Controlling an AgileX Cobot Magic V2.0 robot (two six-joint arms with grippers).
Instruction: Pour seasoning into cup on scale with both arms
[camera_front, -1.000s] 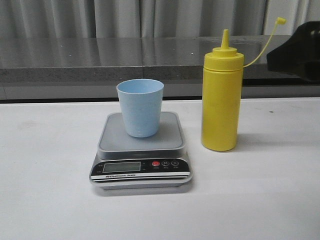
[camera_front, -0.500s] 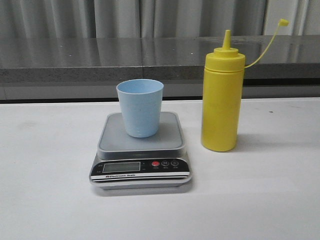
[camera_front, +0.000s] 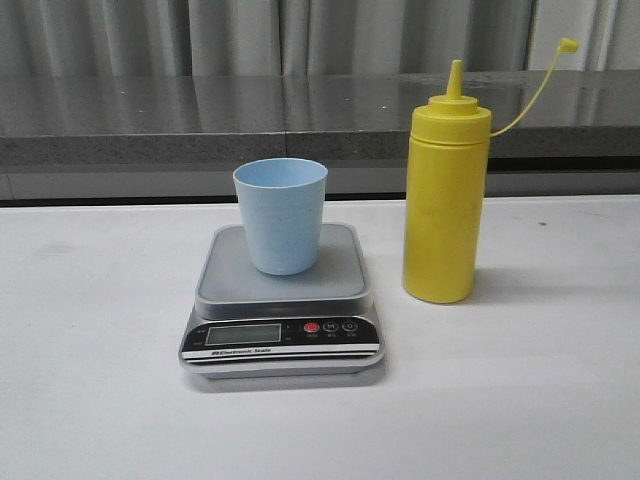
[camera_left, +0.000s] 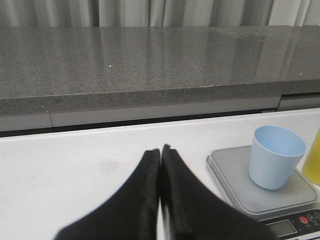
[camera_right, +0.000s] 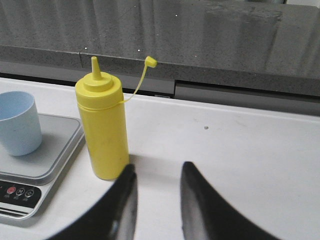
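Note:
The light-blue cup (camera_front: 281, 214) stands upright on the grey plate of the scale (camera_front: 282, 300) at the table's middle. The yellow seasoning bottle (camera_front: 444, 200) stands upright just right of the scale, its cap hanging off on the tether. Neither arm shows in the front view. In the left wrist view my left gripper (camera_left: 160, 149) is shut and empty, left of the scale (camera_left: 235, 175) and cup (camera_left: 275, 156). In the right wrist view my right gripper (camera_right: 157, 169) is open and empty, close to the bottle (camera_right: 103, 129), which stands beside it, outside the jaws.
A grey stone ledge (camera_front: 200, 115) runs along the back of the white table (camera_front: 90, 400), with curtains behind it. The scale's front panel (camera_front: 281, 334) with its display and buttons faces the front edge.
A black arm part seen at the right edge earlier has left the front view. Cup, scale and bottle have not moved.

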